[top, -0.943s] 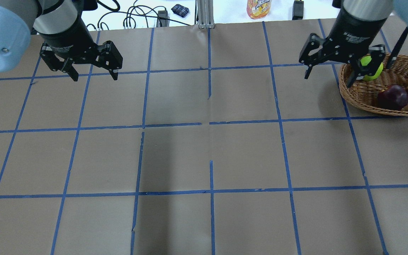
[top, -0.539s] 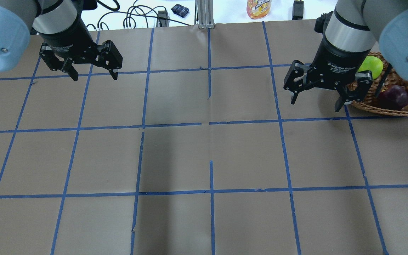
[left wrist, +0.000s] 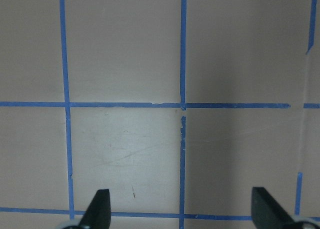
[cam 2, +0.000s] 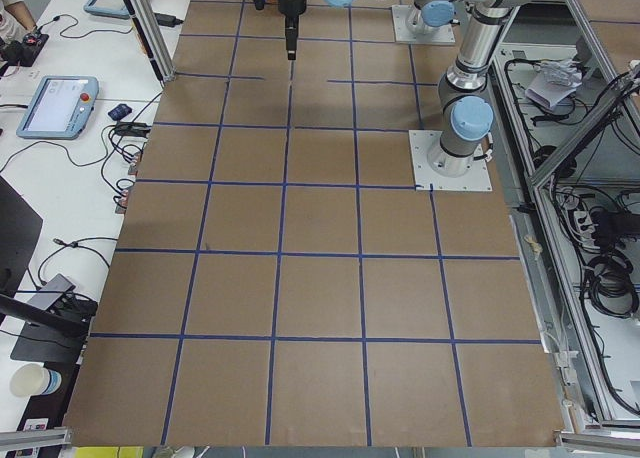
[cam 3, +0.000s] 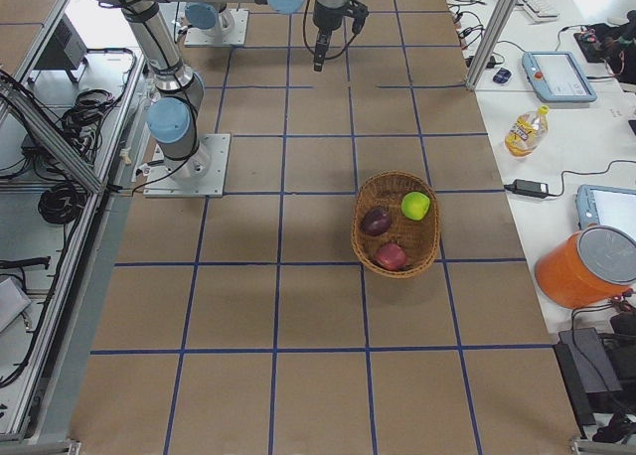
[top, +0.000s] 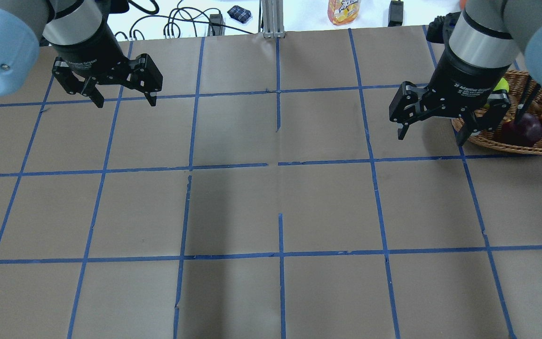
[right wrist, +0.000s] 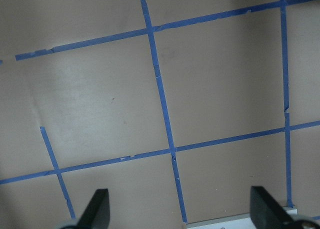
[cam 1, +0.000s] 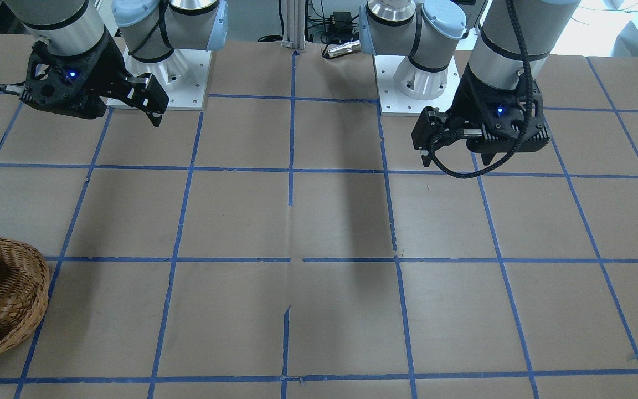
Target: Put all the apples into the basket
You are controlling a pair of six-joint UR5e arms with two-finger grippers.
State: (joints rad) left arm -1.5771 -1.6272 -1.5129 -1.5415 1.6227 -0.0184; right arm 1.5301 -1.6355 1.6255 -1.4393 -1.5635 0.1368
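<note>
Apples (cam 3: pixel 376 221) lie in the basket (cam 3: pixel 396 182), apart from the right tool (top: pixel 431 139).

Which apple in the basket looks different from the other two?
The yellow-green apple; the maroon apple and the red apple beside it in the basket are both dark reddish.

Brown table (top: pixel 233 212) with blue tape grid (top: pixel 280 235), juice bottle (cam 3: pixel 524 129), orange container (cam 3: pixel 584 271), teach pendant (cam 2: pixel 55 106)

we are drawing our right gripper (top: pixel 431 139) off the basket (top: pixel 530 147) and out over the table (top: pixel 327 202) beside its rim, jaws spread and empty. in the overhead view its wrist is now covering most of the green apple (cam 3: pixel 415 206).
</note>
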